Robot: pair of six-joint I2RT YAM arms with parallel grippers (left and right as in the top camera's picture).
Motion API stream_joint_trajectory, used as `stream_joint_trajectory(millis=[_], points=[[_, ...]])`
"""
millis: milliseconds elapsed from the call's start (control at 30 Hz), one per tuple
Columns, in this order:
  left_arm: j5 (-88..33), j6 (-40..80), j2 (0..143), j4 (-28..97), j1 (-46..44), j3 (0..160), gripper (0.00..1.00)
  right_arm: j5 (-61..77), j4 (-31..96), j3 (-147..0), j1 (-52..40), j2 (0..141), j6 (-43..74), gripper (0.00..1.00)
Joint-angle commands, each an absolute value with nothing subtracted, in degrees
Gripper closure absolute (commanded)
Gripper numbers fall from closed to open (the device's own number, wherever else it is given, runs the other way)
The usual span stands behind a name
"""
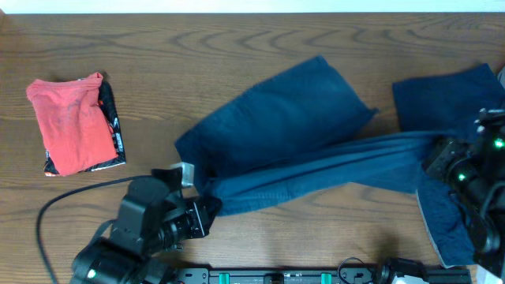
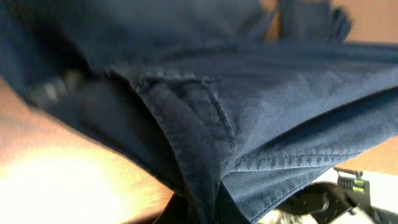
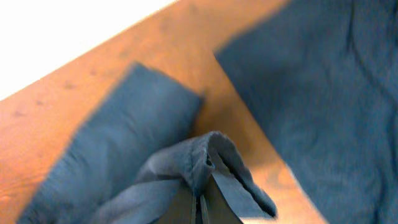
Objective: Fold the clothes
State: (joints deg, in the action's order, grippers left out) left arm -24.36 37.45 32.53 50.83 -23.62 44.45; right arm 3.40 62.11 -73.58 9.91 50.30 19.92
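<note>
Dark navy shorts (image 1: 284, 118) lie across the middle of the table, one part flat, another stretched as a taut band (image 1: 331, 175) between both grippers. My left gripper (image 1: 203, 211) is shut on the band's left end; folds and a stitched hem (image 2: 280, 160) fill the left wrist view. My right gripper (image 1: 439, 158) is shut on the band's right end, a bunched fold (image 3: 208, 158) showing between its fingers (image 3: 202, 208). A second navy garment (image 1: 450, 99) lies at the far right, partly under the right arm, and also shows in the right wrist view (image 3: 323, 93).
A folded red garment (image 1: 71, 122) with a dark patterned edge lies at the far left. The table's front edge with a black rail (image 1: 316, 276) runs below the grippers. The left arm's cable (image 1: 55, 207) curls at the front left.
</note>
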Motion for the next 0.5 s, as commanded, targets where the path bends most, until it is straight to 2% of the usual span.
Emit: stream_joint_trajectory(millis=[0,200,467], points=[[-7.4,37.1,32.0,49.6,-23.2,46.7,0.94,-2.0,57.3,-75.7,10.8,52.2,14.5,0.99],[2.6,37.1,39.7,41.3,-23.2,46.7,0.94,7.0,46.3,-75.7,9.4,60.7,11.9,0.99],[4.0,39.1,57.8,33.5,-21.9,46.7,0.94,11.0,37.1,-75.7,3.9,78.1,11.4,0.99]])
